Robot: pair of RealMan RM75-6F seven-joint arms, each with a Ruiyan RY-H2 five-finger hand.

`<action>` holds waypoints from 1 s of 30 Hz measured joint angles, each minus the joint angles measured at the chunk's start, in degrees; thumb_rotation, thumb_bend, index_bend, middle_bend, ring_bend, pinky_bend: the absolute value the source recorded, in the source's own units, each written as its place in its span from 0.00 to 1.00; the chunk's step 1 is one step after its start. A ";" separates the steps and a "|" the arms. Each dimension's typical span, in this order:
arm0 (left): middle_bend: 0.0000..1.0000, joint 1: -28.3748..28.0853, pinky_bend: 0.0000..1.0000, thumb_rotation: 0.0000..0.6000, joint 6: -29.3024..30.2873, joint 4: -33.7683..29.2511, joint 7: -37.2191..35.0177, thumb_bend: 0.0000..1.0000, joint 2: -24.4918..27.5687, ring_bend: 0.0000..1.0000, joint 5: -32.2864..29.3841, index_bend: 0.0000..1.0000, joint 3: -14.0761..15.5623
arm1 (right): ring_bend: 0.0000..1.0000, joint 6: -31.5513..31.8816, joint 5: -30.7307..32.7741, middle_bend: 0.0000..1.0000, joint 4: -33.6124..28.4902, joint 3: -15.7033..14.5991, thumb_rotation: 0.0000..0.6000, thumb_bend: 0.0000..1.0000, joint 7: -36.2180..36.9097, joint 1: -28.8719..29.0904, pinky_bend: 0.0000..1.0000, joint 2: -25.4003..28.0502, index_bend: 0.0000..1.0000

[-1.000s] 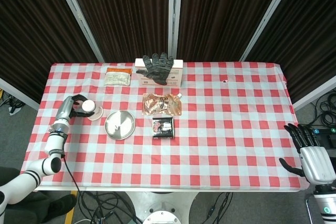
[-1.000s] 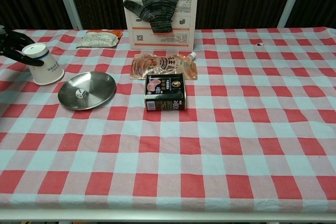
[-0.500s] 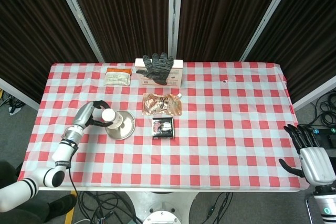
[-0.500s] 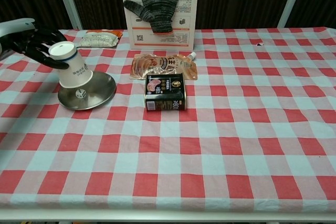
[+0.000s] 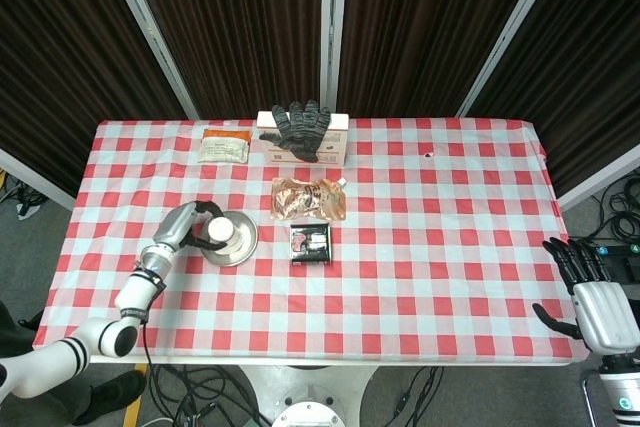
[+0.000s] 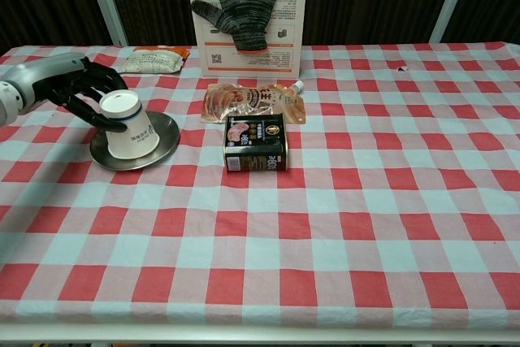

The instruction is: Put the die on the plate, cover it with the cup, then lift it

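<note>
A white paper cup point(image 6: 132, 126) stands upside down and slightly tilted on the round metal plate point(image 6: 165, 132), and my left hand point(image 6: 88, 92) grips it from the left. In the head view the cup point(image 5: 221, 232) shows over the plate point(image 5: 241, 244), with the left hand point(image 5: 191, 220) beside it. The die is hidden under the cup. My right hand point(image 5: 590, 292) hangs open off the table's right front corner, holding nothing.
A dark tin point(image 6: 256, 142) lies just right of the plate. Behind it lies a brown foil pouch point(image 6: 253, 101). A box with a grey glove on it point(image 6: 247, 18) and a small packet point(image 6: 152, 59) sit at the back.
My left hand carried the cup rightward from the table onto the plate. The die, visible on the plate earlier, is now covered.
</note>
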 measured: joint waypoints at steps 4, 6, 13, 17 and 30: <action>0.43 -0.13 0.24 1.00 -0.05 2.82 1.25 0.13 -0.88 0.26 -2.23 0.54 -0.48 | 0.00 0.18 -0.04 0.07 0.01 0.00 1.00 0.14 0.06 -0.08 0.00 0.07 0.08; 0.43 0.02 0.24 1.00 0.51 3.32 1.69 0.13 -1.05 0.26 -2.84 0.54 -0.75 | 0.00 0.30 -0.05 0.07 0.12 0.01 1.00 0.14 0.22 -0.15 0.00 0.07 0.08; 0.43 0.97 0.24 1.00 2.11 2.17 3.40 0.13 -0.84 0.26 -3.26 0.53 -0.42 | 0.00 0.50 -0.45 0.07 0.33 -0.12 1.00 0.14 0.57 -0.19 0.00 -0.01 0.08; 0.43 1.18 0.24 1.00 2.16 -0.66 3.29 0.13 0.06 0.26 -2.10 0.53 0.31 | 0.00 0.77 -0.54 0.07 0.63 -0.26 1.00 0.14 0.85 -0.44 0.00 -0.01 0.08; 0.43 0.12 0.24 1.00 1.07 1.67 3.43 0.13 -0.12 0.26 -5.13 0.53 -1.22 | 0.00 1.50 -0.78 0.07 0.96 -0.26 1.00 0.14 1.41 -0.80 0.00 0.06 0.08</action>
